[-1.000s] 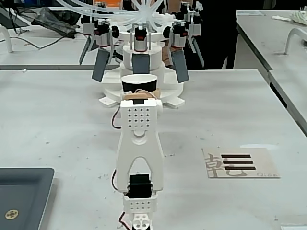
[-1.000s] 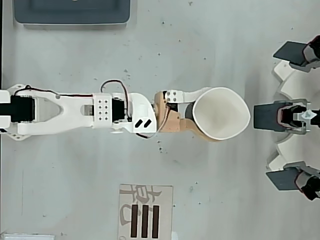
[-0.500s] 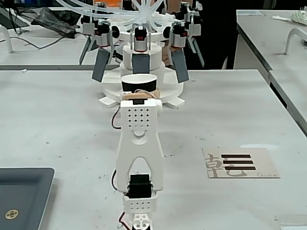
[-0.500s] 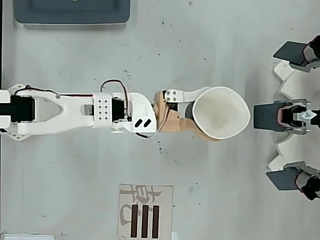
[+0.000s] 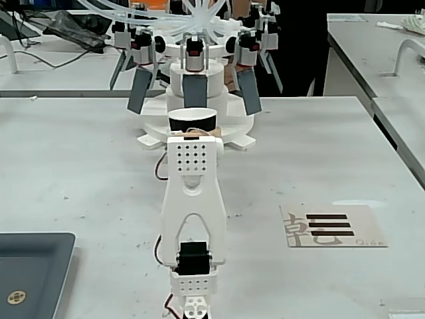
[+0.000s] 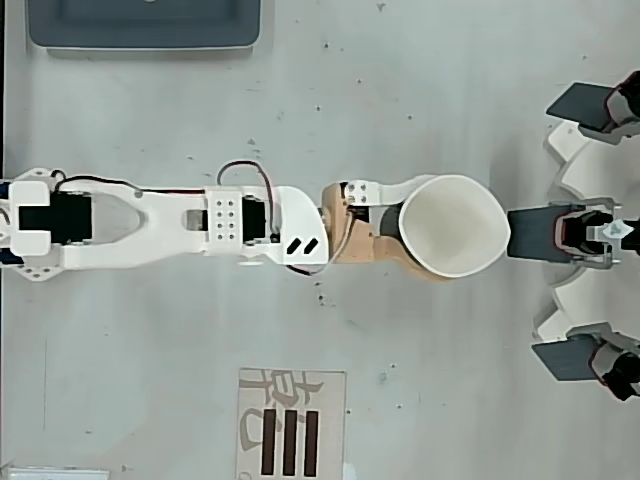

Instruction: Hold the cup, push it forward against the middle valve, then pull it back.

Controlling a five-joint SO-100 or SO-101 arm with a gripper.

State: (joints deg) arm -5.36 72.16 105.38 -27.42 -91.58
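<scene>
Cup [image 6: 455, 225], clamped in the gripper [image 6: 400, 232] at frame centre, sits touching the middle valve [image 6: 535, 232] directly to its right.

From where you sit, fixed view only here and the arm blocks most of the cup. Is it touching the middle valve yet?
Observer: In the overhead view the cup rim looks right at the middle valve paddle tip; I can't confirm contact.
Operator: Is the cup lined up with it?
Observer: Yes, the paddle points straight at the cup; the two slanted paddles sit off to either side, clear of it.
Operator: Hand closed on it?
Observer: The hand wraps the cup's near side, and the rim looks squeezed out of round there.
</scene>
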